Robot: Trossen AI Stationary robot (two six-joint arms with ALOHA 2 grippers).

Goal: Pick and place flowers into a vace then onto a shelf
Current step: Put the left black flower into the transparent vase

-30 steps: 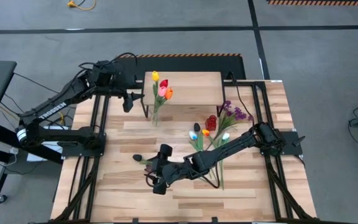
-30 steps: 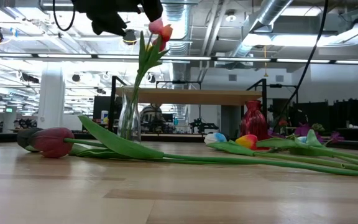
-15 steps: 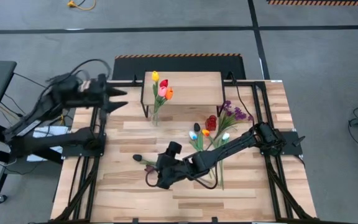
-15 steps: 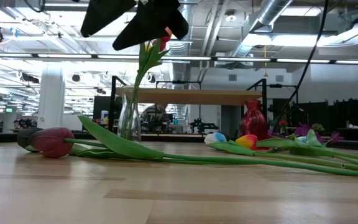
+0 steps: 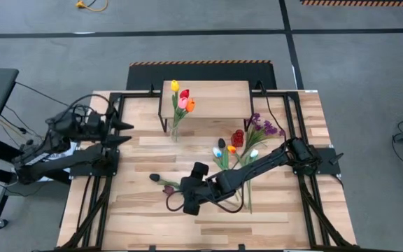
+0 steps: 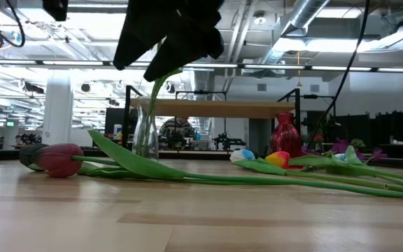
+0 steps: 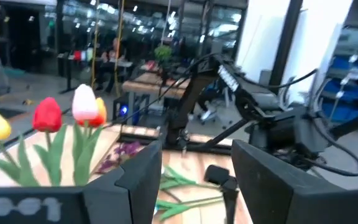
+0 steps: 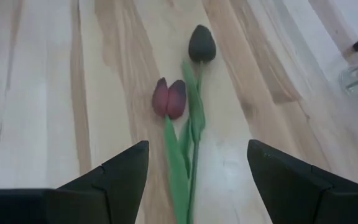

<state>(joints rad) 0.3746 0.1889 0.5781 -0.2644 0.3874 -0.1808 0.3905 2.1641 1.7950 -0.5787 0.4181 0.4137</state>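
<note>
The left claw [image 5: 126, 133] has drawn back from the vase [image 5: 175, 131] to the desk's [image 5: 145, 224] left edge, fingers apart and empty, while the right claw [image 5: 187, 205], also spread and empty, hangs low over two dark tulips [image 8: 178, 99] lying mid-desk.

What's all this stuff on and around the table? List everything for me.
Vases: two, one red, by the loose flowers, and one clear glass, in front of the shelf, holding four tulips: yellow, red, pink, orange.
Shelf: one, light wood, table's far edge.
Dark tulips: two, lying near the table's middle.
Loose flowers: a mixed pile, purple sprigs included, right of centre.
Left gripper: open, at the table's left edge.
Right gripper: open, over the dark tulips' stems.
</note>
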